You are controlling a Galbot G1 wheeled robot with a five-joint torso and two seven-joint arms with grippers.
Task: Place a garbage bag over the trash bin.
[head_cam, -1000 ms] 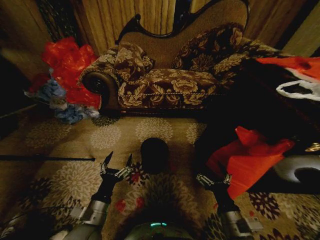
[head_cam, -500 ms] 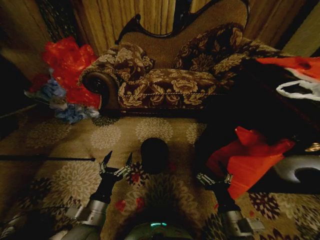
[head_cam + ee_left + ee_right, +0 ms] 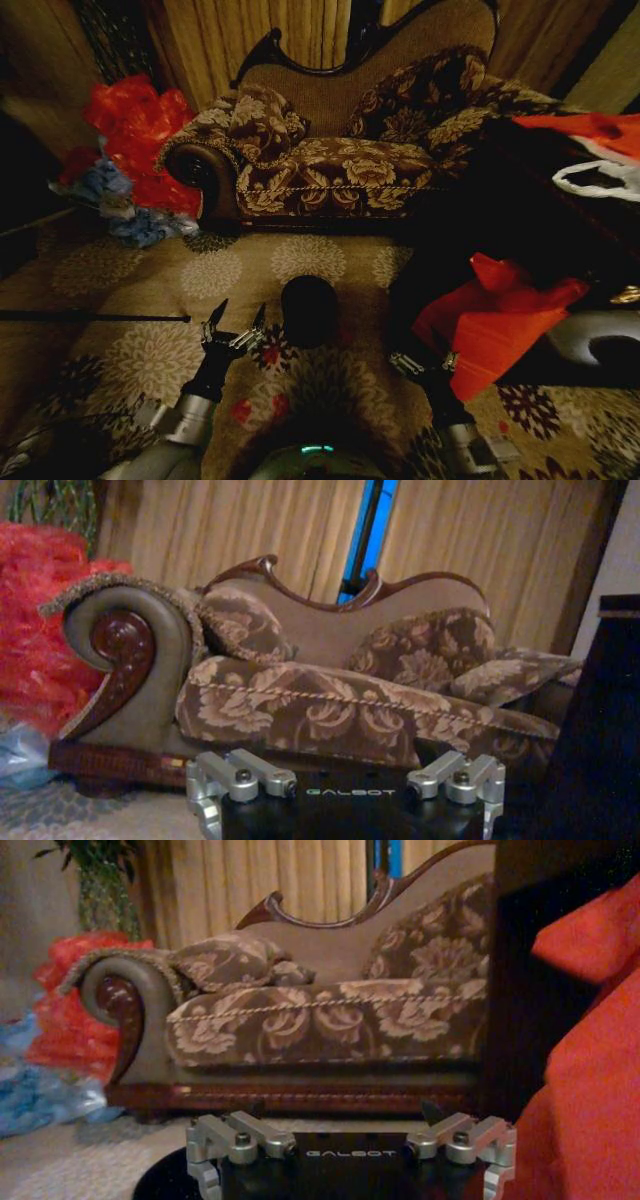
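Note:
The trash bin [image 3: 308, 310], small, black and round, stands on the patterned carpet in front of the sofa. My left gripper [image 3: 241, 309] hovers just left of the bin, open with nothing between its fingers. My right gripper [image 3: 424, 354] is low on the bin's right, open and holding nothing, with its outer finger close beside a large smooth red-orange bag [image 3: 495, 322]. The garbage bag is in view.
A floral sofa [image 3: 340, 165] with a carved wooden arm fills the back. A heap of red plastic [image 3: 135, 130] with blue plastic under it lies at its left. A dark cabinet [image 3: 500, 215] and a grey curved object [image 3: 600, 345] stand at right. A thin black rod [image 3: 95, 317] lies on the carpet at left.
The right gripper has drawn back slightly toward me and the left arm has shifted a little. The bin and the red-orange bag have not moved.

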